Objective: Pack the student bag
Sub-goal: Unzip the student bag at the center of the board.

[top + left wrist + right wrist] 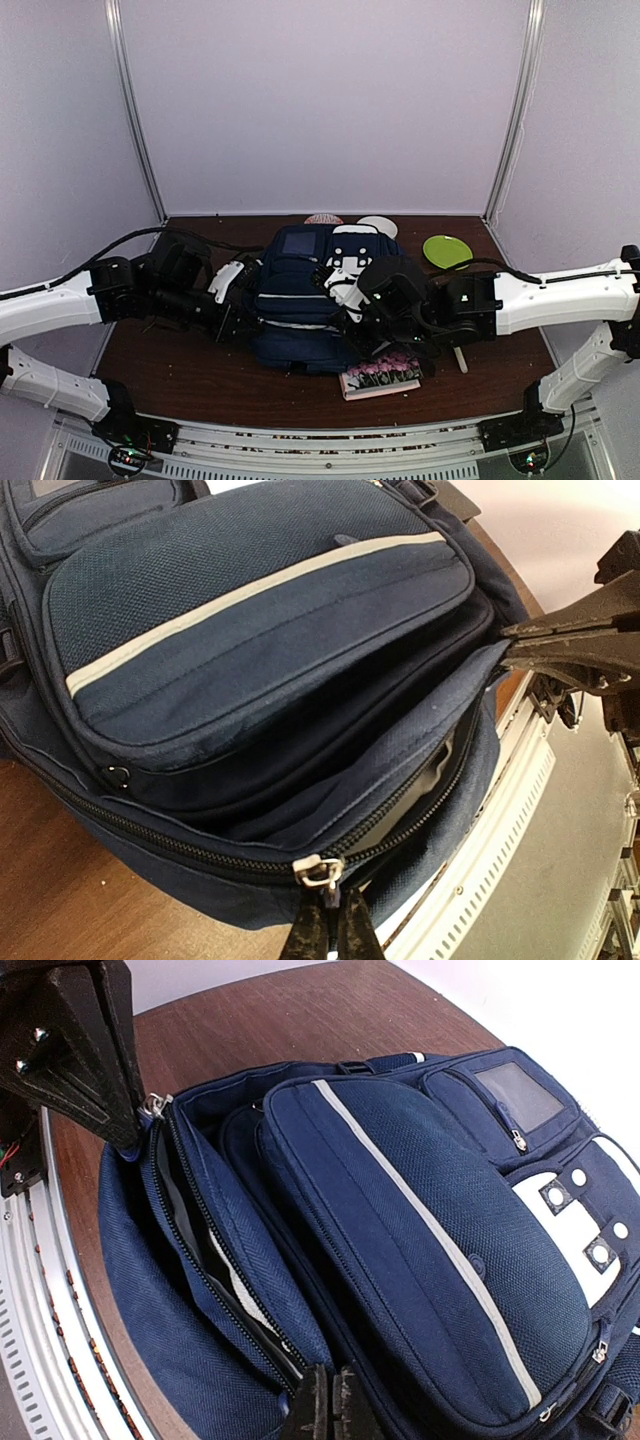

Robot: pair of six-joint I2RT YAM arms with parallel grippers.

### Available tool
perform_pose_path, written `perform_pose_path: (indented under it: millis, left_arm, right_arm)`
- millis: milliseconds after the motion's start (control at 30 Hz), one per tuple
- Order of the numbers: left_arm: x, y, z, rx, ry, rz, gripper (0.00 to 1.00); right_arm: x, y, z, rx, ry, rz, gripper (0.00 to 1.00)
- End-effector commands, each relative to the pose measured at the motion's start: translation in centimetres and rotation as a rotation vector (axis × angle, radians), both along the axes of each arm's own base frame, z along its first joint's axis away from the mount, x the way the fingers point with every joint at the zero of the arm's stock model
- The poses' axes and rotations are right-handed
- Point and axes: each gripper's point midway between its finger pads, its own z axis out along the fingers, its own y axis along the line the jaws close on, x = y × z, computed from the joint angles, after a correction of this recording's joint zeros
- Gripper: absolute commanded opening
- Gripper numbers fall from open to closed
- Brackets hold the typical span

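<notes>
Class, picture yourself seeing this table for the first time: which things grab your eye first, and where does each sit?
The navy student bag fills the middle of the table, its main zip partly open. The left pincer is shut on the zip pull at one side, and the right pincer pinches the opening's edge on the other. A lime-green plate lies at the back right.

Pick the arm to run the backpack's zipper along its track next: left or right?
Left. The left fingers are shut on the zipper pull, so they can likely drag it straight along. The right fingers only pinch the open edge of the student bag, apparently bracing it.
</notes>
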Motion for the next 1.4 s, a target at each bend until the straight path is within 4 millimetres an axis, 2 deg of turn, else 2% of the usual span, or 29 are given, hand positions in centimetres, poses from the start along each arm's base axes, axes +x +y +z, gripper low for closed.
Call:
perform_pose_path:
  millis: [0,300,500,567,633,800,867,1100,1233,1367]
  left_arm:
    - [-0.3,-0.6,2.3,-0.035,-0.019,-0.055,0.03]
    - [-0.6,-1.2,1.7,-0.024,0.016,-0.083,0.13]
    - [-0.5,-1.5,1.2,-0.016,0.031,-0.084,0.12]
    - [-0.4,-1.6,1.4,-0.02,0.027,-0.084,0.05]
    - [-0.3,-1.5,2.0,-0.023,0.019,-0.079,0.02]
    - [-0.8,-1.2,4.5,-0.035,0.005,-0.099,0.04]
    - [-1.4,-1.4,4.7,-0.05,0.021,-0.126,0.04]
    - [-3.4,-2.3,2.1,-0.078,0.156,-0.197,0.0]
    - [-2.7,-0.7,1.3,-0.001,0.118,-0.143,0.0]
    - [-1.6,1.0,-1.2,0.065,0.129,-0.089,0.0]
  right_arm:
    - [0.5,-0.4,0.9,-0.003,-0.036,-0.022,0.0]
    - [0.5,-0.3,1.2,0.019,-0.035,-0.023,0.0]
    - [0.4,-0.3,1.1,0.024,-0.03,-0.022,0.0]
    - [0.4,-0.3,1.1,0.025,-0.031,-0.022,0.0]
    - [0.4,-0.4,1.1,0.021,-0.033,-0.025,0.0]
    - [0.8,-0.8,0.8,-0.009,-0.062,-0.032,0.0]
    - [0.9,-0.8,0.8,-0.022,-0.074,-0.03,0.0]
    - [1.3,-0.9,1.4,-0.036,-0.11,-0.031,0.0]
    - [1.4,-1.5,1.1,-0.061,-0.128,-0.033,0.0]
    - [1.2,-1.9,0.6,-0.083,-0.134,-0.022,0.0]
